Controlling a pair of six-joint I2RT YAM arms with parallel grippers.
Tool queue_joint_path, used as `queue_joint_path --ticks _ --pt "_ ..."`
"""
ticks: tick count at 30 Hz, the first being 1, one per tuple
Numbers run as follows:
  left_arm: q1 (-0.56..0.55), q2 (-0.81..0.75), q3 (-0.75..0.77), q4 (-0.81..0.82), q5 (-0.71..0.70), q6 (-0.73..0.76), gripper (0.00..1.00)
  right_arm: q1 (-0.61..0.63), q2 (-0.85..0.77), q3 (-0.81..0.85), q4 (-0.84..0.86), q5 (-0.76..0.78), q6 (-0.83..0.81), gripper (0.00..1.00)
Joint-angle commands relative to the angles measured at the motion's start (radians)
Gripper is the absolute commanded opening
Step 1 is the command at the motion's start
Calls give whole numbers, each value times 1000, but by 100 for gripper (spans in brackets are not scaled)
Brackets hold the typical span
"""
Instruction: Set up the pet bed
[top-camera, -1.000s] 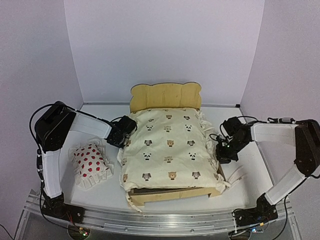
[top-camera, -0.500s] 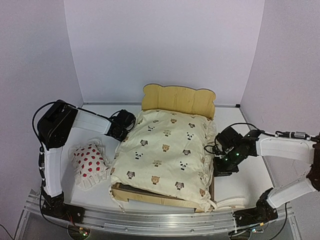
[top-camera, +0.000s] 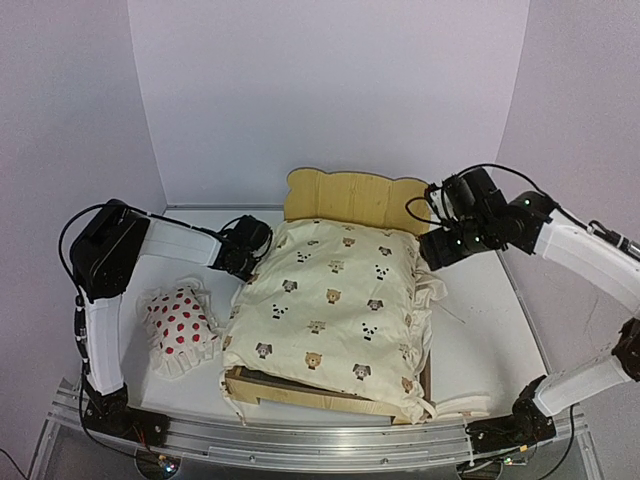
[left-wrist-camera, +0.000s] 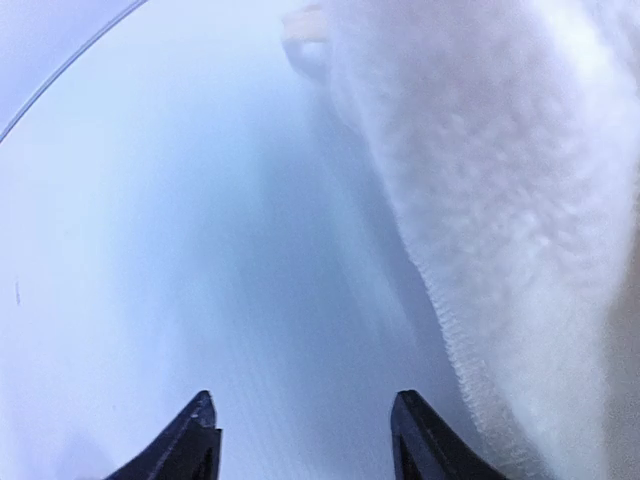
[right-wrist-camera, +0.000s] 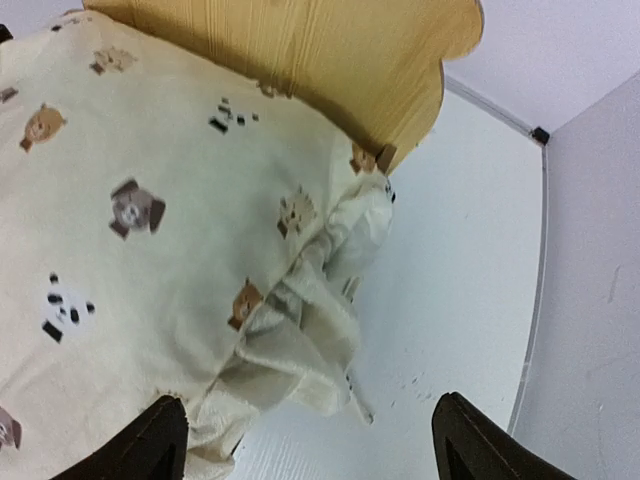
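The pet bed (top-camera: 352, 199) stands mid-table, turned slightly, its scalloped plywood headboard (right-wrist-camera: 300, 50) at the back. A cream animal-print quilt (top-camera: 330, 300) covers it and hangs over the sides. My left gripper (top-camera: 241, 268) sits low at the bed's back left corner. In the left wrist view it (left-wrist-camera: 305, 428) is open over bare table, with the quilt's fuzzy edge (left-wrist-camera: 500, 200) just to its right. My right gripper (top-camera: 440, 250) hovers above the back right corner. It (right-wrist-camera: 310, 445) is open wide above the rumpled quilt corner (right-wrist-camera: 300, 340) and holds nothing.
A small white pillow with red dots (top-camera: 180, 322) lies on the table left of the bed. White walls close in the back and both sides. The metal rail (top-camera: 300, 440) with the arm bases runs along the near edge.
The bed has turned slightly, its foot shifting a little left and its headboard a little right. My right gripper has let go of the quilt's right edge and risen toward the headboard. My left gripper has opened.
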Motion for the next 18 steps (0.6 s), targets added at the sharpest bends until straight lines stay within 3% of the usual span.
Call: queue_joint_path --ticks 1,7,11,18 --pt "-24 -115 60 -87 -57 -58 64 -69 130 182 78 -55 -229 88" --pt "-27 -269 -42 -191 -94 -175 68 -216 307 354 153 -302 -424 95" --pt "-63 -338 -91 -271 -91 -252 68 -330 446 498 160 -452 -441 96" --pt "-218 -451 -136 -428 -175 -393 67 -381 650 690 160 -509 -491 96"
